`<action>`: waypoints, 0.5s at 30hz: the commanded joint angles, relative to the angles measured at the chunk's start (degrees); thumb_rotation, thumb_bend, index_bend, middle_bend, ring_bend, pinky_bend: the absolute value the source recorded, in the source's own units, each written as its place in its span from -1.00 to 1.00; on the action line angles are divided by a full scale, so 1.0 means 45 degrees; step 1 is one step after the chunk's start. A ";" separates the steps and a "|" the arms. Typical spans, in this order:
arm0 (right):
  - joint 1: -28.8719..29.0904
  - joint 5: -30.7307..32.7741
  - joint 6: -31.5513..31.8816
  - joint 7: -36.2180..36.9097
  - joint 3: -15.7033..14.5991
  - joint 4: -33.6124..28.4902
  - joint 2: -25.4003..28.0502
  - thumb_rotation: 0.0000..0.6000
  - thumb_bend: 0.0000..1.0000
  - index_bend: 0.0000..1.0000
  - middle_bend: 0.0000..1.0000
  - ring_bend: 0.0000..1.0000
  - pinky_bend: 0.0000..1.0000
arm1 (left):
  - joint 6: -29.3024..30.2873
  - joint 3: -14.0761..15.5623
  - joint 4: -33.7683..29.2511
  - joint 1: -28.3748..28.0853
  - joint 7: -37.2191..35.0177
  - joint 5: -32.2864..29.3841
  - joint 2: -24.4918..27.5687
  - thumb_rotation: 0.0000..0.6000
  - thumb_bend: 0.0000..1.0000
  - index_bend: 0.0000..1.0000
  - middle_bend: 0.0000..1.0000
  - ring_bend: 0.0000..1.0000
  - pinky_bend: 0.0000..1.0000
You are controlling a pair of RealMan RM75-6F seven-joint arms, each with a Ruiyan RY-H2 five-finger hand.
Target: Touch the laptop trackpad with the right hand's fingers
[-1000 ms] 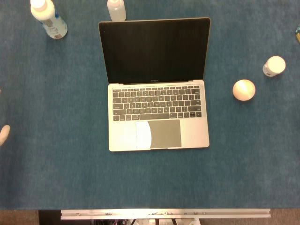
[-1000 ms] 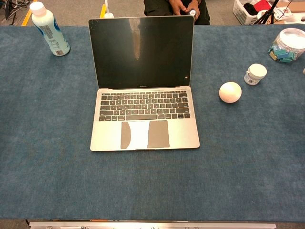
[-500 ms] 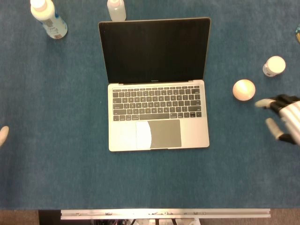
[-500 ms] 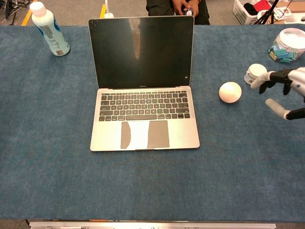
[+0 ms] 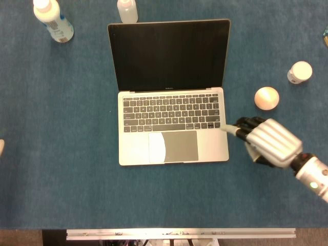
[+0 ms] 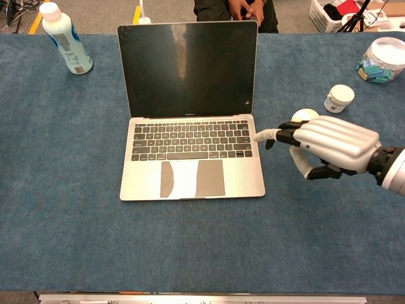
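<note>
Showing grey trackpad (image 5: 173, 146), white glare patch left; untouched.

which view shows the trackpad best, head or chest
Head view: it looks straight down on the trackpad, so its full outline shows, with the right hand off its right side. Chest view shows the same trackpad foreshortened, with glare.
</note>
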 commanded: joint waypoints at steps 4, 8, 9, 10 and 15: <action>0.0575 0.0387 -0.0792 -0.0379 -0.0006 0.0165 -0.0709 1.00 0.72 -0.70 -0.45 -0.65 -0.51 | 0.0018 0.0016 0.0034 0.0058 -0.0020 -0.0030 0.0041 1.00 -0.51 -0.63 -0.72 -0.82 -0.84; 0.0795 0.0382 -0.1045 -0.0693 -0.0159 0.0204 -0.1005 1.00 0.77 -0.71 -0.47 -0.76 -0.83 | 0.0022 -0.0010 0.0029 0.0056 -0.0033 -0.0032 0.0042 1.00 -0.51 -0.63 -0.72 -0.82 -0.84; 0.0836 0.0378 -0.1106 -0.0750 -0.0213 0.0207 -0.1041 0.98 0.79 -0.73 -0.50 -0.79 -0.85 | 0.0025 -0.0015 0.0031 0.0059 -0.0033 -0.0035 0.0042 1.00 -0.51 -0.63 -0.72 -0.82 -0.84; 0.0901 0.0362 -0.1190 -0.0786 -0.0281 0.0199 -0.1065 0.90 0.82 -0.77 -0.55 -0.82 -0.88 | 0.0026 -0.0015 0.0037 0.0067 -0.0033 -0.0042 0.0043 1.00 -0.51 -0.63 -0.72 -0.82 -0.84; 0.1066 0.0004 -0.1166 -0.0503 -0.0565 0.0351 -0.1139 0.19 0.77 -0.93 -0.71 -0.92 -0.92 | 0.0027 -0.0018 0.0053 0.0095 -0.0038 -0.0072 0.0058 1.00 -0.51 -0.63 -0.72 -0.82 -0.84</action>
